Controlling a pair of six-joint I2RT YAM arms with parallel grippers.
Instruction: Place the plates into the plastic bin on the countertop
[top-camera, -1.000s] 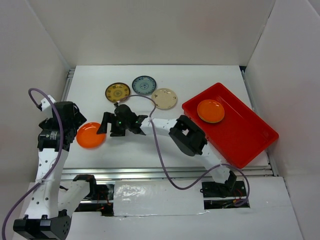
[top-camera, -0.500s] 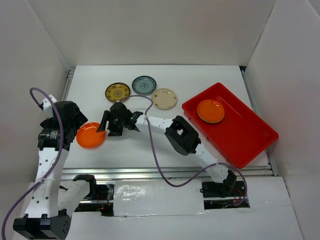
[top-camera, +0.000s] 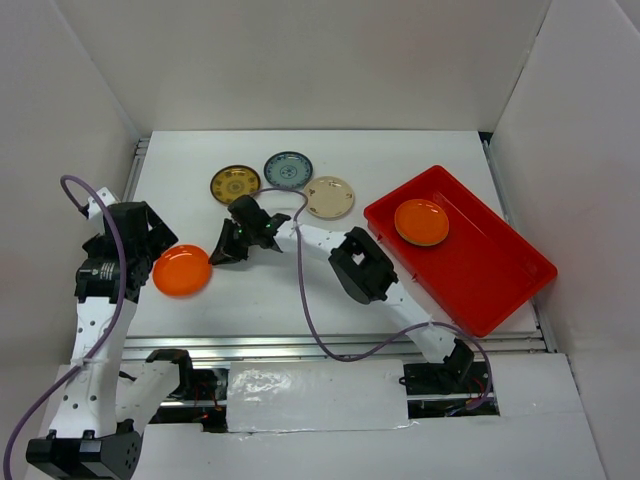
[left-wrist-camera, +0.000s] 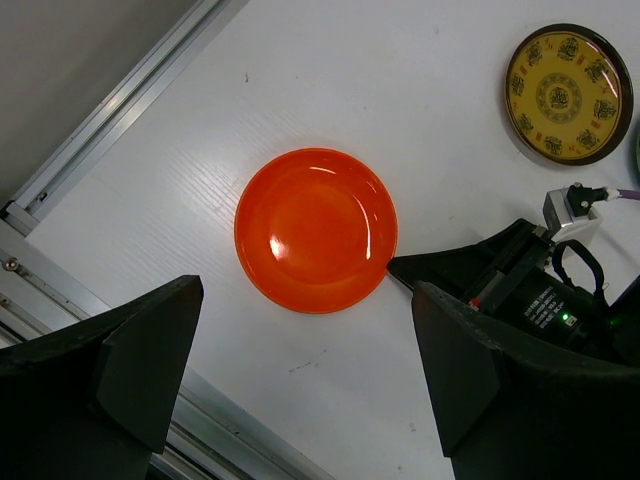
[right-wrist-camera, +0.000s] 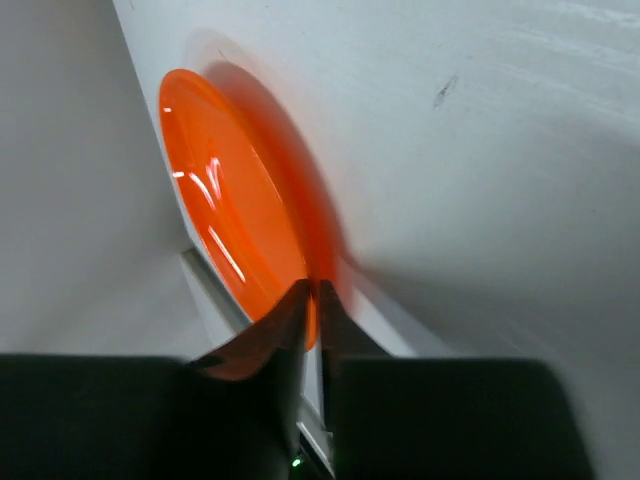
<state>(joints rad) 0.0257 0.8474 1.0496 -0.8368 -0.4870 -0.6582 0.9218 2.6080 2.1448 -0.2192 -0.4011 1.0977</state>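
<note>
An orange plate (top-camera: 182, 271) (left-wrist-camera: 316, 229) (right-wrist-camera: 235, 230) lies at the left of the white countertop (top-camera: 400, 150). My right gripper (top-camera: 217, 257) (right-wrist-camera: 312, 292) reaches in from the right and is shut on this plate's right rim. My left gripper (top-camera: 148, 250) (left-wrist-camera: 305, 297) hangs open just left of and above the same plate, holding nothing. A second orange plate (top-camera: 421, 222) lies inside the red plastic bin (top-camera: 490, 270) at the right. At the back lie a yellow-brown patterned plate (top-camera: 235, 184) (left-wrist-camera: 568, 93), a blue-grey patterned plate (top-camera: 288, 170) and a beige plate (top-camera: 329, 197).
The metal rail (top-camera: 330, 345) (left-wrist-camera: 110, 105) runs along the countertop's front edge, close to the gripped plate. The right arm's forearm (top-camera: 360, 270) and its purple cable (top-camera: 305, 300) stretch across the middle of the countertop. White walls enclose the three other sides.
My right gripper has moved down at the orange plate and closed on its rim. The plate has stayed in place and the left arm has barely moved.
</note>
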